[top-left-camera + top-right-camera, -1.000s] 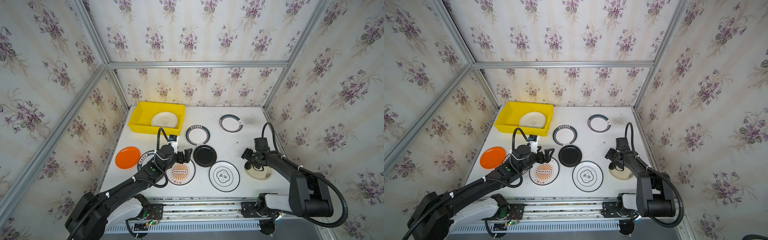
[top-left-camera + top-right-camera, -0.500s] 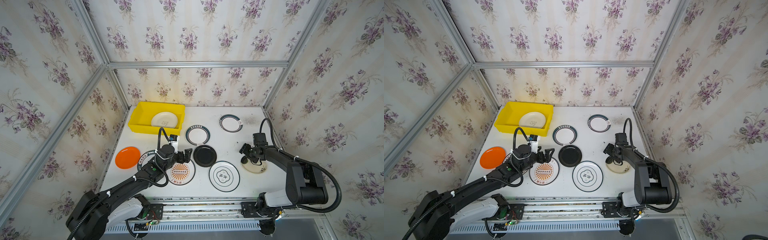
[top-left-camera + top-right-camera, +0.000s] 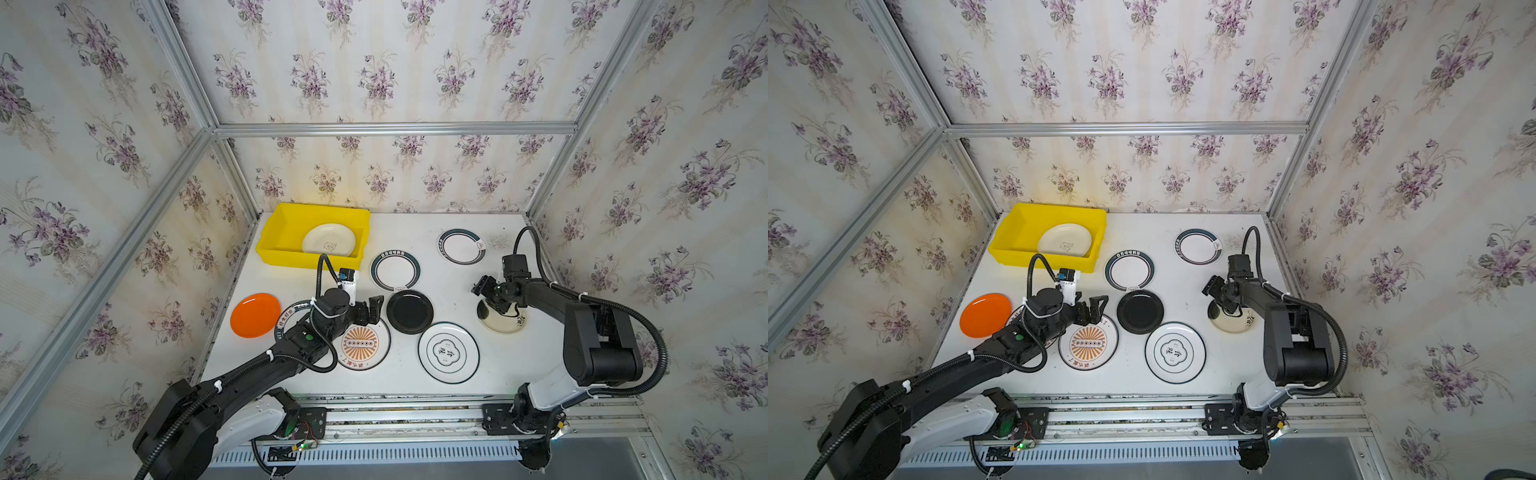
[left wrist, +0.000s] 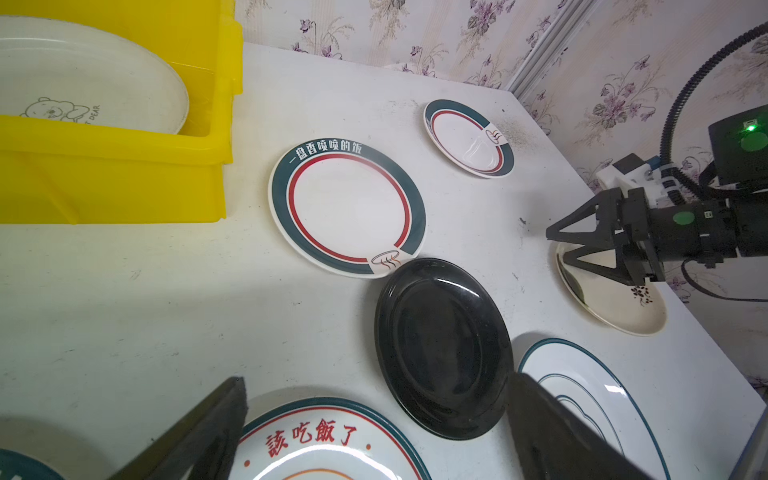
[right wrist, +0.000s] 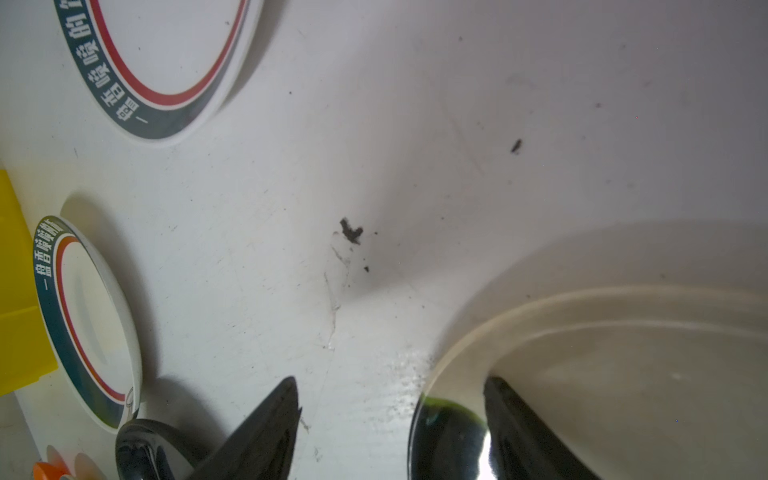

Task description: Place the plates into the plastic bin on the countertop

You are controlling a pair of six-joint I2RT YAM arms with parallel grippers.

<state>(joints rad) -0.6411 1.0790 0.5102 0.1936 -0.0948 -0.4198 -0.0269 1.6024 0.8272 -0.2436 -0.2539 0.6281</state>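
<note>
My right gripper (image 3: 485,294) is open and straddles the far-left rim of a cream plate (image 3: 505,323) at the right of the countertop (image 3: 457,291). In the right wrist view one finger is over the cream plate (image 5: 623,353) and the other over bare top, with the right gripper (image 5: 392,382) holding nothing. My left gripper (image 3: 371,309) hangs open over the far edge of the orange-sunburst plate (image 3: 362,347), beside the black plate (image 3: 409,311). The yellow plastic bin (image 3: 282,249) at the back left holds one cream plate (image 3: 328,241).
An orange plate (image 3: 254,314) lies at the left edge, and a green-rimmed plate (image 3: 291,316) is partly under my left arm. More green-rimmed plates (image 3: 395,270) (image 3: 461,246) lie behind, and a white plate (image 3: 448,352) lies in front. Walls close three sides.
My right gripper has moved back and left, dragging the cream plate along, its jaws narrowing slightly. The left arm has hardly moved.
</note>
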